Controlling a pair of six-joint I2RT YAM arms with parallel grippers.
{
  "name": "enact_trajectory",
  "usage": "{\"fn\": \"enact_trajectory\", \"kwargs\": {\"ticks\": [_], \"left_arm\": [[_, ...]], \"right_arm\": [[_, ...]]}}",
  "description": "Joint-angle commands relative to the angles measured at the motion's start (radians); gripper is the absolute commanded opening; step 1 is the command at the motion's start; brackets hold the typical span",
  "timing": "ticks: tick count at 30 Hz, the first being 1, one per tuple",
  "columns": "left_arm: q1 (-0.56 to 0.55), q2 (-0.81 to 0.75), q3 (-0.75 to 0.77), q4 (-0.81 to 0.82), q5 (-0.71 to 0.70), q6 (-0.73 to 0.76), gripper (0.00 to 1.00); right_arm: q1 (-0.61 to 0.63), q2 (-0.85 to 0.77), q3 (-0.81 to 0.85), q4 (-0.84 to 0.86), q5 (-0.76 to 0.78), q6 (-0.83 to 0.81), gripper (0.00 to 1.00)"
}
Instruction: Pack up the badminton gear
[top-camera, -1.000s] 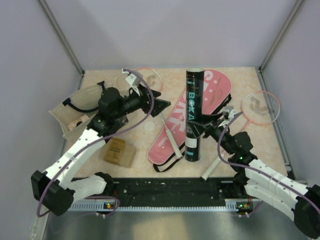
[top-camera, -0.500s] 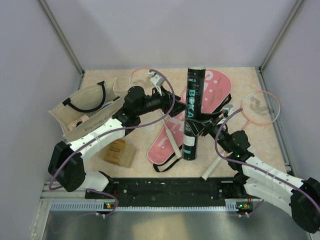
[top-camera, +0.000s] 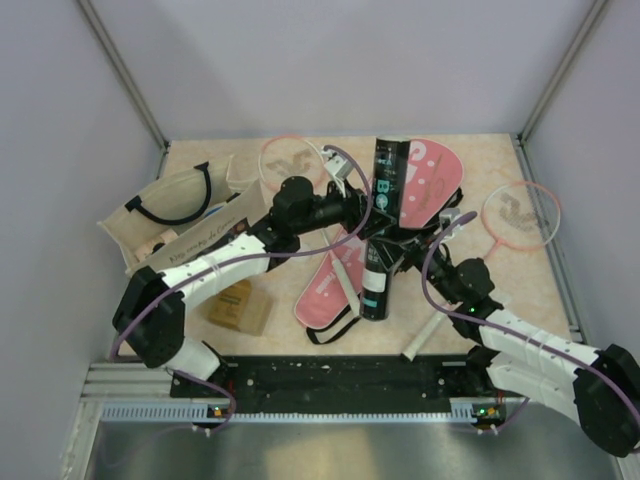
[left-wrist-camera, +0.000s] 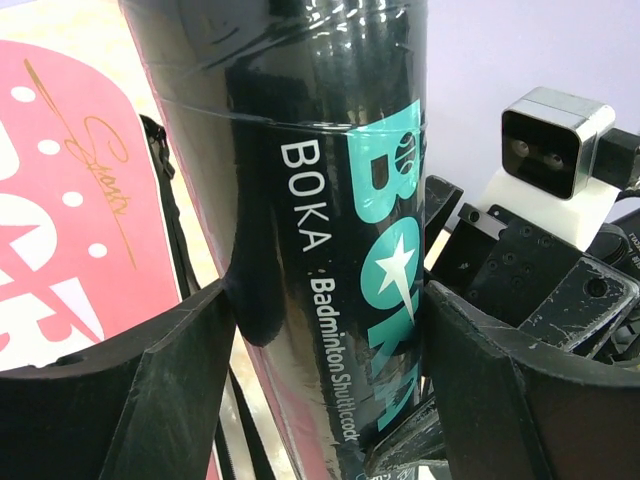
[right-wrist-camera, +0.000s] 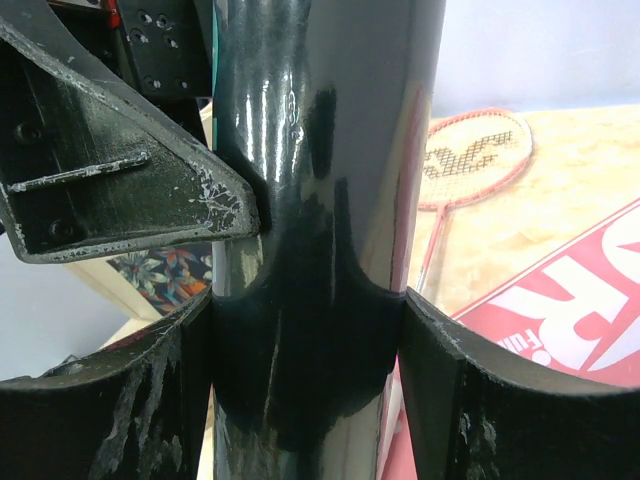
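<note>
Right gripper clamps the black tube low on its body; the right wrist view shows both fingers pressed to its sides. The left gripper holds the same tube just above, its fingers tight against the teal lettering. The tube stands nearly upright, leaning a little, with its foot by the near end of the pink cover.

Both arms crowd the middle. Bare beige table lies at the far right, and grey walls close three sides. One racket lies near the right wall and a second racket by the back edge. A tote bag and a cardboard box fill the left.

Only the left wrist and top views show the lettering. Both wrist views show the other arm's finger touching the tube.
</note>
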Motion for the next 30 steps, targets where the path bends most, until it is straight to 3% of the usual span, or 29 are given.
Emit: {"fn": "enact_trajectory", "kwargs": {"ticks": [1, 6, 10, 14, 20, 23, 26, 30], "left_arm": [[-0.011, 0.026, 0.032, 0.084, -0.019, -0.039, 0.72], [-0.011, 0.043, 0.024, 0.122, 0.015, -0.067, 0.67], [-0.011, 0.041, 0.026, 0.073, 0.024, -0.056, 0.85], [-0.011, 0.041, 0.029, 0.05, 0.044, -0.047, 0.87], [-0.01, 0.037, 0.029, 0.059, 0.046, -0.06, 0.73], [-0.008, 0.037, 0.034, 0.056, 0.05, -0.073, 0.55], [0.0, 0.032, 0.032, 0.049, 0.065, -0.083, 0.43], [0.01, 0.003, 0.029, 0.015, 0.086, -0.058, 0.38]], "right_arm": [[0.015, 0.0, 0.048, 0.114, -0.02, 0.006, 0.46], [0.015, -0.008, 0.047, 0.071, -0.012, -0.001, 0.48], [0.015, -0.014, 0.038, 0.065, -0.009, -0.008, 0.47], [0.015, -0.02, 0.038, 0.057, -0.021, -0.022, 0.47], [0.015, -0.033, 0.035, 0.029, -0.027, -0.019, 0.48], [0.014, -0.04, 0.042, -0.026, -0.029, -0.019, 0.5], [0.015, -0.054, 0.036, -0.101, -0.035, -0.04, 0.71], [0.015, -0.104, 0.002, -0.145, -0.024, -0.022, 0.73]]}}
